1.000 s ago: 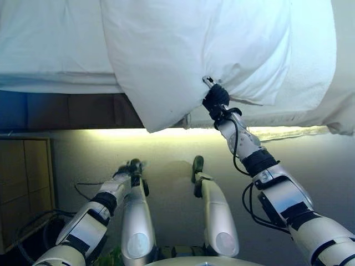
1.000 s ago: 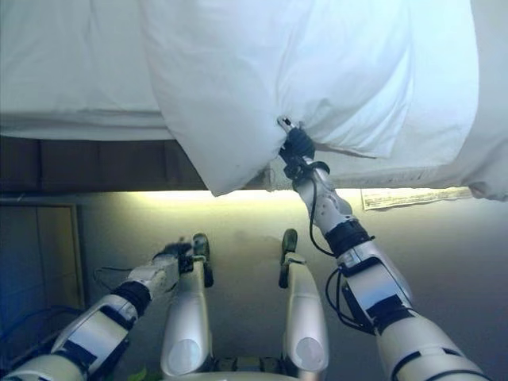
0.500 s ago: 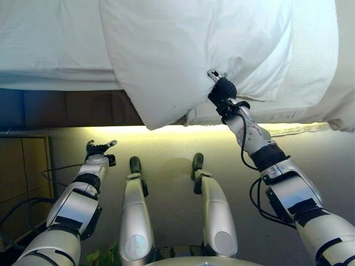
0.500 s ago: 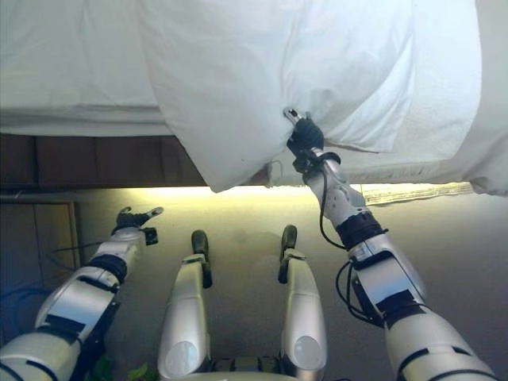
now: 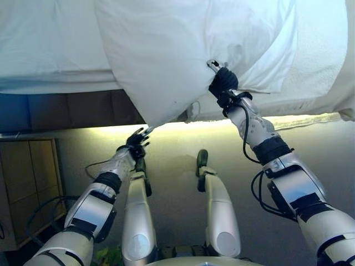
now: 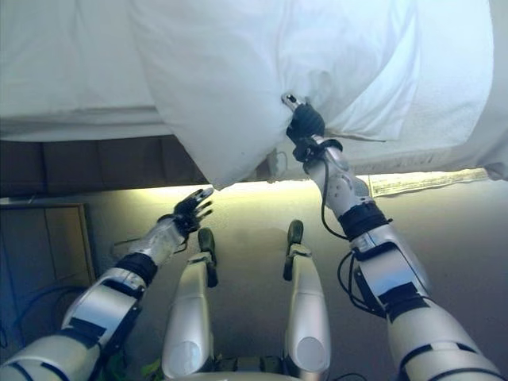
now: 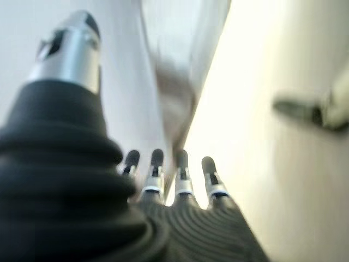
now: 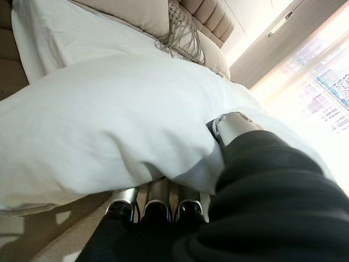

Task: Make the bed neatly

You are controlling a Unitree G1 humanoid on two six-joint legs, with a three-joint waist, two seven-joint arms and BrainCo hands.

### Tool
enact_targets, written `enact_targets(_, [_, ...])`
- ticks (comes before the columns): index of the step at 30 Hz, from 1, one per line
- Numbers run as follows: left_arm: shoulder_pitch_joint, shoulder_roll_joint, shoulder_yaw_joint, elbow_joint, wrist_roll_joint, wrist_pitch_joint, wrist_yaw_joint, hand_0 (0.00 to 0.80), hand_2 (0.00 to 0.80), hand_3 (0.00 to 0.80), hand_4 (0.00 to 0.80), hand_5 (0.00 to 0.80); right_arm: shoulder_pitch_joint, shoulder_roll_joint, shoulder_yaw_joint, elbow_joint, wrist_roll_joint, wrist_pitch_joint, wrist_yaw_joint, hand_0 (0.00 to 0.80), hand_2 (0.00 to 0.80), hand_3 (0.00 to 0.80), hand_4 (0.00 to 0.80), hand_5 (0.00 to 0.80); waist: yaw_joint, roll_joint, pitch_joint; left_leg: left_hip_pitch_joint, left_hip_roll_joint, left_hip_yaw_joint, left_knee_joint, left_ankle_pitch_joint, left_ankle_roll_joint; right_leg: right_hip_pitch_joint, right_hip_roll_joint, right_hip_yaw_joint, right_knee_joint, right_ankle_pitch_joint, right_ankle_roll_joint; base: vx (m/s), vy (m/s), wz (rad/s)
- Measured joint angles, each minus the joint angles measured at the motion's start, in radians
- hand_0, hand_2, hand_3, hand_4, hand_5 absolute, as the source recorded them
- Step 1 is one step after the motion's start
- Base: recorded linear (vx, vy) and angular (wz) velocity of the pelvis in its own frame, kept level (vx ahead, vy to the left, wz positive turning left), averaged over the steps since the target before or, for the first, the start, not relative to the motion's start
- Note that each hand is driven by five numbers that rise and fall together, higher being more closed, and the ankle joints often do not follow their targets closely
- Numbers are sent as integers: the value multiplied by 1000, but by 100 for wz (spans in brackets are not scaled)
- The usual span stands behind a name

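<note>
A white duvet hangs over the side of the bed, filling the top of the head views from about ten o'clock round to two o'clock, with one rounded fold sagging down to a point near the centre. The right hand is raised at roughly one o'clock and pinches the lower edge of that fold: in its own wrist view the fingers are tucked under the cloth while the thumb presses down on top, so the fabric is clamped between them. The left hand sits lower, around nine o'clock from the centre, just below the drooping tip of the duvet; its fingers are straight and slightly spread, pointing toward the cloth, and I cannot tell whether the tips actually touch it. Under the white sheet, the dark side panel of the bed frame runs across at about ten o'clock, and a bright strip of light glows along its lower edge above the pale floor. A wooden cabinet stands at about eight o'clock. In the right wrist view, beige pillows and a padded headboard lie at the far end of the bed.
</note>
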Motion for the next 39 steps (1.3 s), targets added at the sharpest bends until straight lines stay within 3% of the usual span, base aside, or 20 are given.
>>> enact_targets(7, [-20,-49,-65,-57,-341,138,-109,0,0,0,0,0,-3,1,2,1,6,5,-4,800,800,800,800,800,-2,-2,0,2,9,-1,4,-1,-1,0,11,-3,10,-2,-6,3,-31,-1])
enact_targets(13, [-30,-83,-56,-56,-565,260,-182,0,0,0,0,0,-26,15,24,32,11,-3,-16,800,800,800,800,800,-6,-11,-1,2,15,-1,8,-4,4,2,17,-2,7,2,-10,2,-18,-1])
enact_targets(19, [-48,-106,-56,-57,-689,302,-186,0,0,0,0,0,-29,41,30,32,20,-30,-16,800,800,800,800,800,-8,-31,-1,-7,29,-7,9,-4,4,2,29,-10,-6,8,-17,1,-44,-2])
enact_targets(21, [-58,-117,-55,-66,-710,302,-185,0,0,0,0,0,-31,57,30,32,22,-34,-16,800,800,800,800,800,-28,-37,-1,-15,29,-17,8,-2,0,2,29,-19,-10,8,-17,5,-34,8])
enact_targets(27, [-90,-145,-55,-75,-778,268,-181,0,0,0,0,0,-35,72,30,29,22,-36,-14,800,800,800,800,800,-33,-48,-1,-18,32,-18,7,-2,-1,2,35,-20,-17,9,-17,2,-22,0])
enact_targets(32, [-120,-153,-42,-76,-829,195,-178,0,0,0,0,0,-35,95,30,27,23,-36,-13,800,800,800,800,800,-38,-60,0,-19,40,-17,7,-5,-5,1,44,-19,-20,8,-19,11,-3,-2])
enact_targets(39, [-161,-154,56,-78,-888,49,-227,0,0,0,0,0,-31,95,30,-3,23,-36,-2,800,800,800,800,800,-56,-71,-1,-19,42,-14,7,-6,-7,0,44,-19,-19,8,-19,0,0,0])
